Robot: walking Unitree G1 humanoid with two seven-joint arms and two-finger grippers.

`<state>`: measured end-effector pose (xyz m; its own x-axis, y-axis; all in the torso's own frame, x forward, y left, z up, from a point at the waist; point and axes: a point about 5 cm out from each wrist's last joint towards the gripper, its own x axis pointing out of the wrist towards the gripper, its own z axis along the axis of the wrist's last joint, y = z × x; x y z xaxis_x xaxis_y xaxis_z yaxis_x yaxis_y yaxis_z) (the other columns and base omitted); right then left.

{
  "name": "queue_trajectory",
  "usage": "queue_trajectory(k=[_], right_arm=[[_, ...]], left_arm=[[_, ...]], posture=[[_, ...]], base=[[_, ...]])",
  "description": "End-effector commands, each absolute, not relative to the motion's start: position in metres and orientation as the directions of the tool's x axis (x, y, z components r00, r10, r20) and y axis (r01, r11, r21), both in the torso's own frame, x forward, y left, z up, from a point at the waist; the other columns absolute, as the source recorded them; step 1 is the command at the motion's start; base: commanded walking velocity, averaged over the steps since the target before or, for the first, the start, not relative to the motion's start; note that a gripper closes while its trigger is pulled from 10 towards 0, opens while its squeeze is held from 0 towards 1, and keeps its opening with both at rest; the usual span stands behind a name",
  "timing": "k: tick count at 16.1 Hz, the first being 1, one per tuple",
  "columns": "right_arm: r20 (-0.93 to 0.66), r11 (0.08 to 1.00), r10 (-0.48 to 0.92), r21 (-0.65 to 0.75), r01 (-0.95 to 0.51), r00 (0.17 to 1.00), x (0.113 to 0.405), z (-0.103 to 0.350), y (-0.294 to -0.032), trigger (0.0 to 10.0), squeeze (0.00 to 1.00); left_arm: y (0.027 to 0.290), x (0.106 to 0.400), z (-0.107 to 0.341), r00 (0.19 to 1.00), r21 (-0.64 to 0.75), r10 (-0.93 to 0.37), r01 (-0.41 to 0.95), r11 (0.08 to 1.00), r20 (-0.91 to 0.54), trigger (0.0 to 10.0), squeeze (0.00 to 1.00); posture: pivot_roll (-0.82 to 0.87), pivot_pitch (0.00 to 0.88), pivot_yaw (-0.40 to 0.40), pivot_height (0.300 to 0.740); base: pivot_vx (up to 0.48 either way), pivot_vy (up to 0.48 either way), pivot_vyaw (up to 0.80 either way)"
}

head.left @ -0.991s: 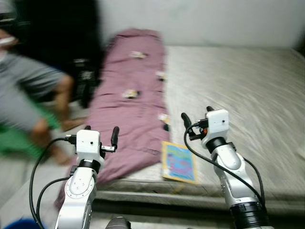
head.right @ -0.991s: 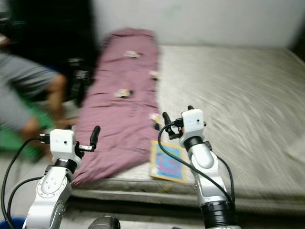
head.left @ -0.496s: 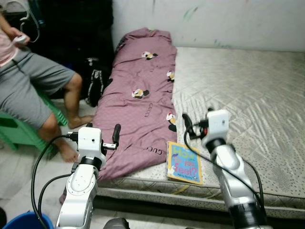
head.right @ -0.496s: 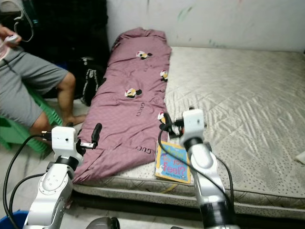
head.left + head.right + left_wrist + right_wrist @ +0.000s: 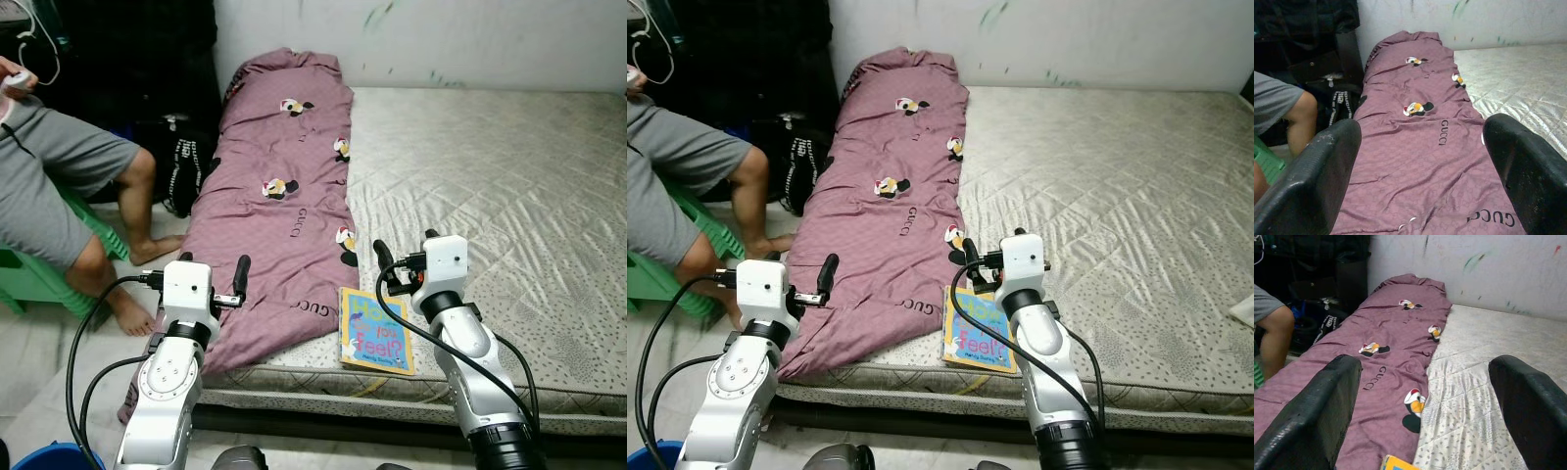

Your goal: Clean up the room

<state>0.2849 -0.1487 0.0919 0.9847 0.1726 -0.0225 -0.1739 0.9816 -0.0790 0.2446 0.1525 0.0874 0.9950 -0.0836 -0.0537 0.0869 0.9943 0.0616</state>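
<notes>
Your view looks down on a bare mattress (image 5: pixel 509 196) against a marked wall (image 5: pixel 441 39). A purple blanket (image 5: pixel 284 186) with small cartoon prints lies lengthwise along the mattress's left side, its near end drooping over the edge toward the floor. A book (image 5: pixel 375 330) with a yellow-and-blue cover lies flat near the front edge of the mattress, just beside the blanket's lower right corner. Your left gripper (image 5: pixel 209 274) is raised in front of the blanket's near end, fingers spread wide, nothing between them; the left wrist view confirms the gap, with the blanket beyond. Your right gripper (image 5: pixel 404 249) hangs above the mattress just past the book, fingers likewise spread and empty; its wrist view shows the book's corner (image 5: pixel 1396 463) at the edge, the blanket (image 5: pixel 1386 347) ahead. A black bag (image 5: pixel 184 171) stands on the floor beside the blanket. A person (image 5: pixel 59 186) in grey shorts sits on a green stool (image 5: pixel 39 274) at far left, bare feet on the tiles.
</notes>
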Motion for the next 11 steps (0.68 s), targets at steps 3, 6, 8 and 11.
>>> queue_trajectory(k=[3, 6, 8, 11], right_arm=[[-0.015, 0.981, 0.169, -0.089, -0.170, 0.985, 0.2897, 0.0952, -0.1504, 10.0, 0.00], [-0.019, 0.982, 0.164, -0.096, -0.165, 0.986, 0.2899, 0.0941, -0.1514, 10.0, 0.00], [-0.020, 0.981, 0.168, -0.098, -0.169, 0.986, 0.2896, 0.0935, -0.1497, 10.0, 0.00], [-0.022, 0.979, 0.174, -0.102, -0.175, 0.985, 0.2896, 0.0930, -0.1494, 10.0, 0.00]], left_arm=[[0.1531, 0.2468, 0.0903, 0.995, 0.076, -0.095, 0.098, 0.992, -0.040, 10.0, 0.00], [0.1542, 0.2467, 0.0903, 0.995, 0.077, -0.090, 0.093, 0.993, -0.040, 10.0, 0.00], [0.1540, 0.2464, 0.0903, 0.995, 0.081, -0.090, 0.093, 0.992, -0.039, 10.0, 0.00], [0.1531, 0.2456, 0.0898, 0.995, 0.076, -0.091, 0.094, 0.993, -0.039, 10.0, 0.00]], posture=[[-0.05, 0.000, -0.002, 0.740], [-0.04, 0.000, -0.006, 0.740], [-0.04, 0.000, -0.007, 0.740], [-0.04, 0.000, -0.013, 0.740]], base=[[0.000, -0.299, 0.00], [0.000, -0.296, 0.00], [0.000, -0.300, 0.00], [0.000, -0.346, 0.00]])
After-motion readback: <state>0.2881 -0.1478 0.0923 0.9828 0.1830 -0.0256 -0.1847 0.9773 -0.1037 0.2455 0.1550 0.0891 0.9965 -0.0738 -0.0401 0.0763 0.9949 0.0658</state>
